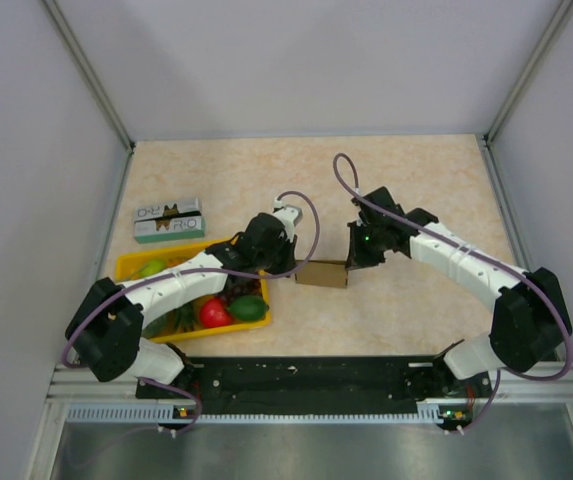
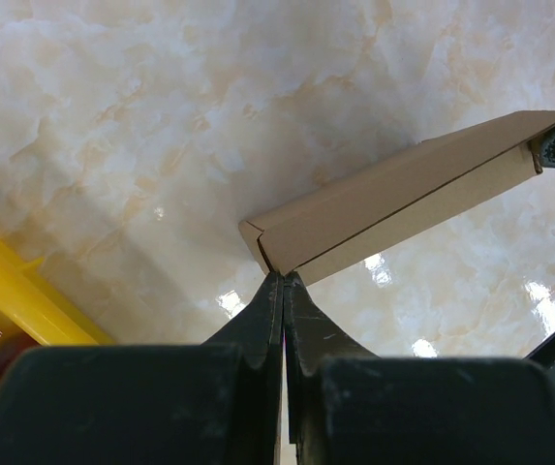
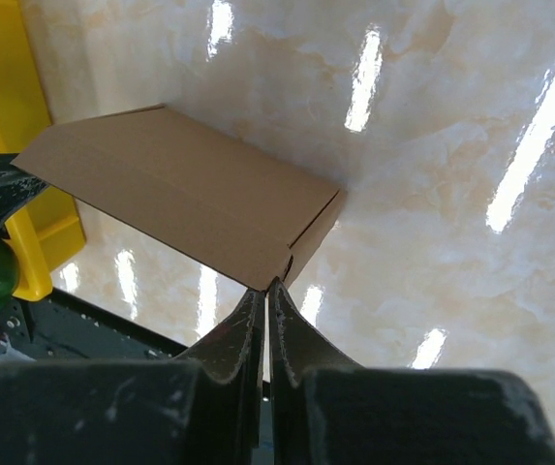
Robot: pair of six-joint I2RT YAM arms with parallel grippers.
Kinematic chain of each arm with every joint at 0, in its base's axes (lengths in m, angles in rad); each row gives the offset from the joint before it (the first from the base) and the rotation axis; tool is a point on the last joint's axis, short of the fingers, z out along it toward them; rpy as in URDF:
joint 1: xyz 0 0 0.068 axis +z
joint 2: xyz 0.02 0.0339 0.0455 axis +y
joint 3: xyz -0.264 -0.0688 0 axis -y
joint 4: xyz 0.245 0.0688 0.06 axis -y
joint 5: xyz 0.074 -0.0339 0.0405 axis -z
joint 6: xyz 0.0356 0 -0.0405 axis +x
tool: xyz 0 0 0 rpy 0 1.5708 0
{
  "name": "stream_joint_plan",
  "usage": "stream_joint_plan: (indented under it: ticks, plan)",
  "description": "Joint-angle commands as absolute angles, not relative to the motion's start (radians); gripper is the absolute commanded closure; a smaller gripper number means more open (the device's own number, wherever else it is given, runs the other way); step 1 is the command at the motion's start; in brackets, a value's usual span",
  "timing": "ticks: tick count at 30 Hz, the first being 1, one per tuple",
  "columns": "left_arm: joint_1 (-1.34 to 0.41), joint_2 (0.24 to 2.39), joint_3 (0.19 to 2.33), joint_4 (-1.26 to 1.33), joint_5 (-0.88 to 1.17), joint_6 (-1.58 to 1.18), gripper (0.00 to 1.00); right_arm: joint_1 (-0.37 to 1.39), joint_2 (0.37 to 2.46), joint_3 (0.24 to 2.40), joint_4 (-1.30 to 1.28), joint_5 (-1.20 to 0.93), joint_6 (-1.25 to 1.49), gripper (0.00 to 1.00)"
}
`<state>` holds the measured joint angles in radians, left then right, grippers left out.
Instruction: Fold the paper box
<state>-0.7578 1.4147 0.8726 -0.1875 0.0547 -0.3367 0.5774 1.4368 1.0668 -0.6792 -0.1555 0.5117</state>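
The folded paper box (image 1: pixel 323 274) is sitting near the table's (image 1: pixel 416 180) middle, long axis running between left and right edges, while the left gripper (image 2: pixel 283 283) and right gripper (image 3: pixel 266 291) are each pinching one end corner, fingers pressed almost together.

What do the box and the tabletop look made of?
The paper box looks like thin brown kraft cardboard, matte, with creased fold lines. The table: cream marble-patterned, glossy, mirroring the lights; stone or laminate, I cannot tell.
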Motion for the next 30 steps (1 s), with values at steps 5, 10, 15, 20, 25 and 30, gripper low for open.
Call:
stream_joint_plan:
  ticks: [5, 10, 15, 20, 25, 30]
  plan:
    - [-0.767, 1.437, 0.874, -0.215, 0.094, -0.328, 1.0, 0.554, 1.445, 1.106, -0.583, -0.346, 0.574, 1.0]
    - [-0.767, 1.434, 0.877, -0.218, 0.095, -0.328, 1.0, 0.549, 1.427, 1.086, -0.597, -0.287, 0.543, 1.0]
    - [-0.767, 1.44, 0.877, -0.212, 0.095, -0.333, 1.0, 0.577, 1.413, 1.048, -0.62, -0.195, 0.466, 1.0]
    - [-0.77, 1.439, 0.861, -0.195, 0.094, -0.348, 1.0, 0.623, 1.437, 1.023, -0.611, -0.131, 0.417, 1.0]
    - [-0.77, 1.431, 0.854, -0.201, 0.081, -0.345, 1.0, 0.641, 1.413, 0.993, -0.584, -0.106, 0.405, 1.0]
    - [-0.77, 1.424, 0.842, -0.193, 0.068, -0.347, 1.0, 0.653, 1.402, 0.973, -0.574, -0.086, 0.361, 1.0]
